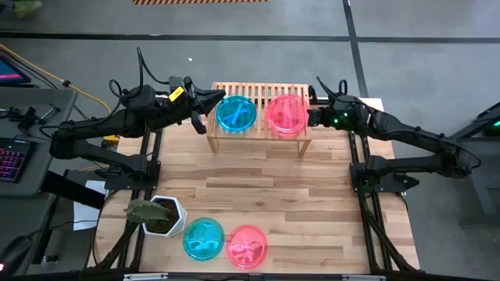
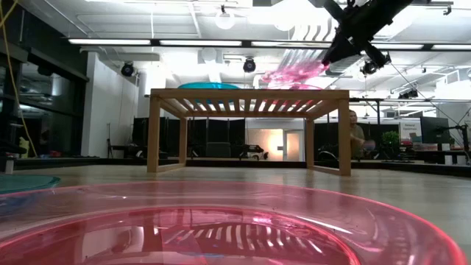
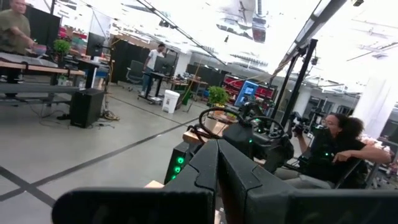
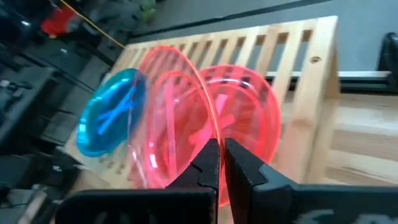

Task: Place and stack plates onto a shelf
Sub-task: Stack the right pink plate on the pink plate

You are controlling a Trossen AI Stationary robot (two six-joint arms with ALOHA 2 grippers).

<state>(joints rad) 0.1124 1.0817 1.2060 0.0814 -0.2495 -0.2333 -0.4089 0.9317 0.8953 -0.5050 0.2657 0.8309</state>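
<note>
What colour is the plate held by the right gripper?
Pink; the plate in the right gripper shows best in the right wrist view.

White hexagonal plant pot [image 1: 166, 216] with a leafy plant sits on the butcher-block tabletop [image 1: 258, 183], near its front left corner. Off the table's left edge, a keyboard [image 1: 11, 158] with purple backlight on a grey side desk. Seated person [image 3: 333, 149] in dark clothes visible in the room behind; another person [image 3: 151, 62] stands farther back by desks.
</note>
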